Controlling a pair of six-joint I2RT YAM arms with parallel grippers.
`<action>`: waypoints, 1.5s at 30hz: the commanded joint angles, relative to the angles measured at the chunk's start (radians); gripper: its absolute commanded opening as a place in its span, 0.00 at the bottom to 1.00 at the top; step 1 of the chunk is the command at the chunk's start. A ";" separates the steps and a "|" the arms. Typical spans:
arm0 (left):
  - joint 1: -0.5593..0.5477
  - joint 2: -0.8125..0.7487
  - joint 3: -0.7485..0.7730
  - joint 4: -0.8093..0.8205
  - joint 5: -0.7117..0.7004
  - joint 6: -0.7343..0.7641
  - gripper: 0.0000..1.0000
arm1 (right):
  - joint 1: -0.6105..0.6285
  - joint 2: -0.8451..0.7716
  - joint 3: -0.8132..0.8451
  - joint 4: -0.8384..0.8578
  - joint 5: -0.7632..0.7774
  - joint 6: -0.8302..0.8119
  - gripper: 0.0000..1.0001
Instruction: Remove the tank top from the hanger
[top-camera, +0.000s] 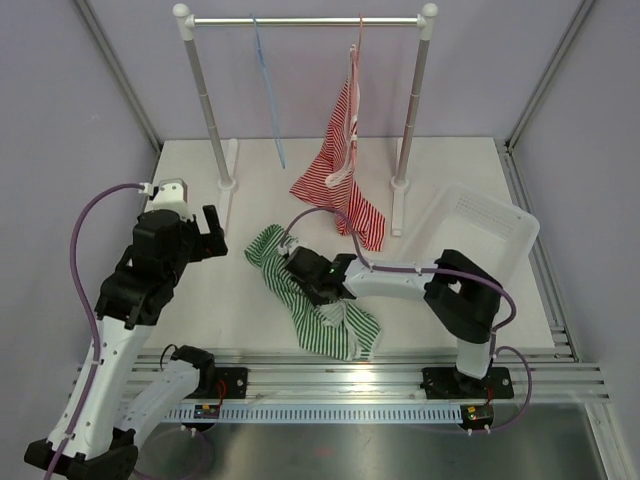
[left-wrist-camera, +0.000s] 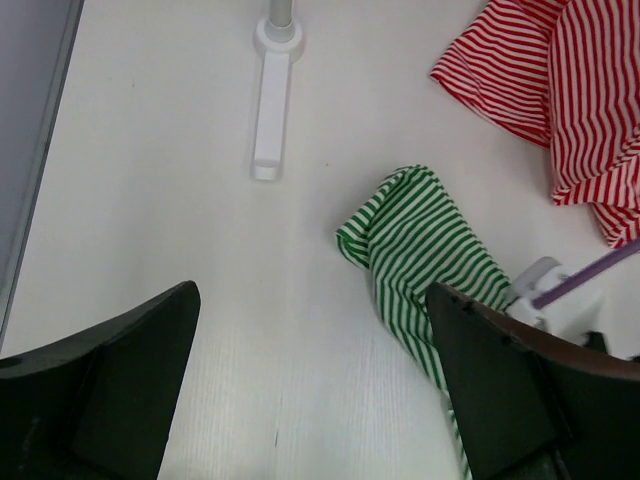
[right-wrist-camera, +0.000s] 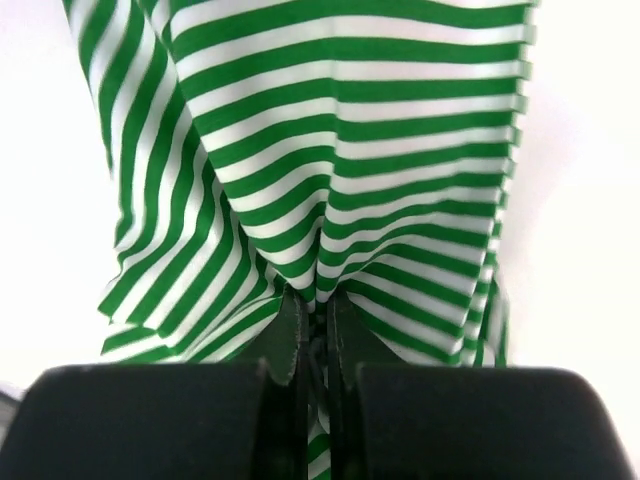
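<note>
A red-and-white striped tank top (top-camera: 347, 165) hangs from a pink hanger (top-camera: 358, 45) on the rail, its hem reaching the table; it also fills a corner of the left wrist view (left-wrist-camera: 560, 80). A green-and-white striped tank top (top-camera: 310, 305) lies crumpled on the table. My right gripper (top-camera: 302, 270) is shut on a fold of this green top (right-wrist-camera: 350, 130), the cloth pinched between the jaws (right-wrist-camera: 316, 310). Left of the green top (left-wrist-camera: 420, 240), my left gripper (top-camera: 215, 235) hovers open above bare table (left-wrist-camera: 310, 380) with nothing between its fingers.
An empty blue hanger (top-camera: 266, 85) hangs on the rail (top-camera: 305, 20) of the white clothes rack. The rack's left foot (left-wrist-camera: 268, 110) stands ahead of my left gripper. A white plastic bin (top-camera: 485, 230) leans at the right, behind my right arm.
</note>
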 joint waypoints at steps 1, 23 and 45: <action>0.004 -0.095 -0.084 0.145 -0.041 0.025 0.99 | 0.009 -0.174 -0.006 -0.068 0.095 -0.007 0.00; -0.001 -0.103 -0.082 0.153 0.028 0.010 0.99 | -0.276 -0.830 0.206 -0.651 0.707 0.058 0.00; -0.169 0.119 0.390 -0.005 0.039 -0.072 0.99 | -0.963 -0.435 -0.109 -0.203 0.259 0.113 0.38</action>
